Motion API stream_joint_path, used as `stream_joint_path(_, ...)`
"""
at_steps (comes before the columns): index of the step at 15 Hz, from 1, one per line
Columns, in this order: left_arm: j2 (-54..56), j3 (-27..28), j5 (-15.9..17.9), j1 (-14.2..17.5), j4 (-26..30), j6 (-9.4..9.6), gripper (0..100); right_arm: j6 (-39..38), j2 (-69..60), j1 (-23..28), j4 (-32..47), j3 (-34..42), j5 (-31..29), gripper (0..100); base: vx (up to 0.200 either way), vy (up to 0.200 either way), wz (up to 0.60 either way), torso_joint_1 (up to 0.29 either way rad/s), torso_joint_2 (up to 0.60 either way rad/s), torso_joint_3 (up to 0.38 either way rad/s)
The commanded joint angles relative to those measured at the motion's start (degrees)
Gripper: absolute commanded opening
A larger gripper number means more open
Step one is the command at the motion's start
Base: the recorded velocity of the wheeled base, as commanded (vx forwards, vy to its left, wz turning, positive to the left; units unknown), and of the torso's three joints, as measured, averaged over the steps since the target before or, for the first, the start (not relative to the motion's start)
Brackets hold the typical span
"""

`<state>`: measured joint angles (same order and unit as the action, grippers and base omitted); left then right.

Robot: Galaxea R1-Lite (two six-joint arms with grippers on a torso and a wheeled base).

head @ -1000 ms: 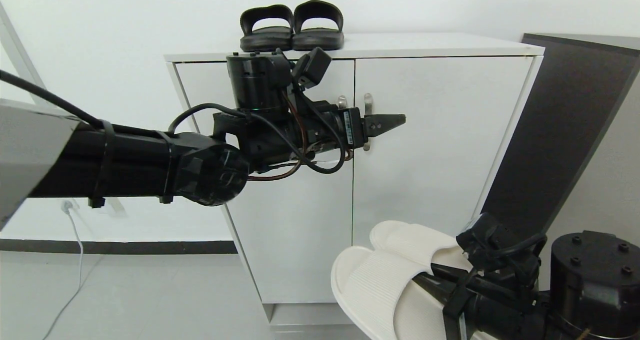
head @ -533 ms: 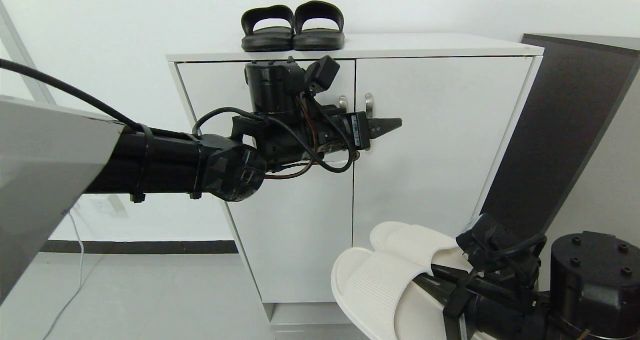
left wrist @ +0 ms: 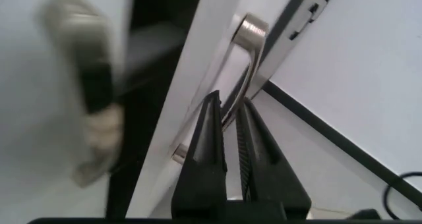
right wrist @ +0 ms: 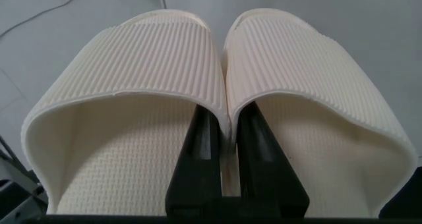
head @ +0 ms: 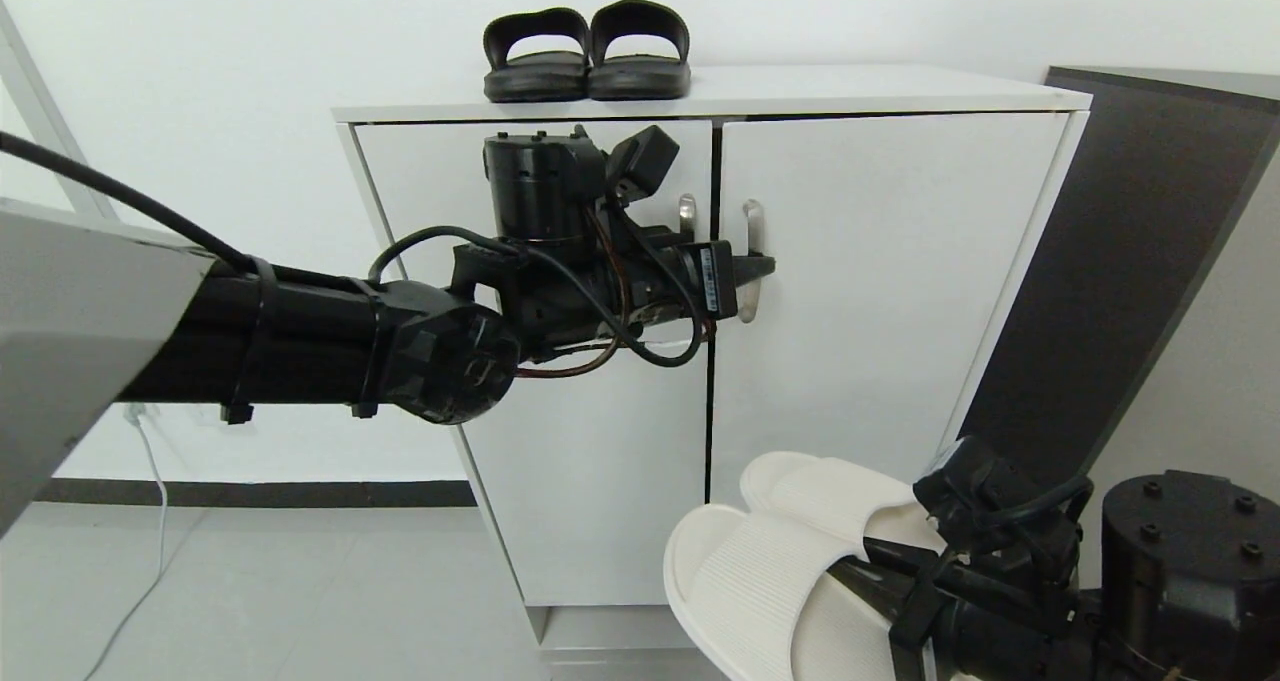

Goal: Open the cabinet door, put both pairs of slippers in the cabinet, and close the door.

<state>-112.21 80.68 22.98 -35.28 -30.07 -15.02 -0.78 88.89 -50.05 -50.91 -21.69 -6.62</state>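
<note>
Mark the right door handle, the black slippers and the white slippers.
right door handle (head: 753, 223), head view, upper part of the bar
black slippers (head: 638, 85), head view, front edge of one slipper
white slippers (head: 752, 579), head view, ribbed strap of nearer slipper

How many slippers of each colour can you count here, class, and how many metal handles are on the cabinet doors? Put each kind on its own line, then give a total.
black slippers: 2
white slippers: 2
metal door handles: 2
Total: 6
</note>
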Motion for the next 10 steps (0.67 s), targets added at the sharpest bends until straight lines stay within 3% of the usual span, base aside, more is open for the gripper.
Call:
stream_joint_path(1, 4.4, -3.5, -0.4, -1.3, -0.2, 0.08, 0, 0.0, -0.7, -0.2, -0.1, 0.8, 1.1, 0, 0.000, 0.000, 0.00, 0.000, 0.00, 0.000)
stream_joint_path(5, 10.1, -9.9, -1.3, -3.0, -2.4, 0.08, 0, 0.0, -2.3, -1.0, 0.1, 2.4, 5.0, 0, 0.000, 0.000, 0.00, 0.000, 0.00, 0.000)
stream_joint_path(10, 17.0, -15.8, -1.3, -4.8, -2.4, -0.01, 0, -0.1, -2.2, -1.7, -0.1, 2.8, 5.0, 0, 0.000, 0.000, 0.00, 0.000, 0.00, 0.000)
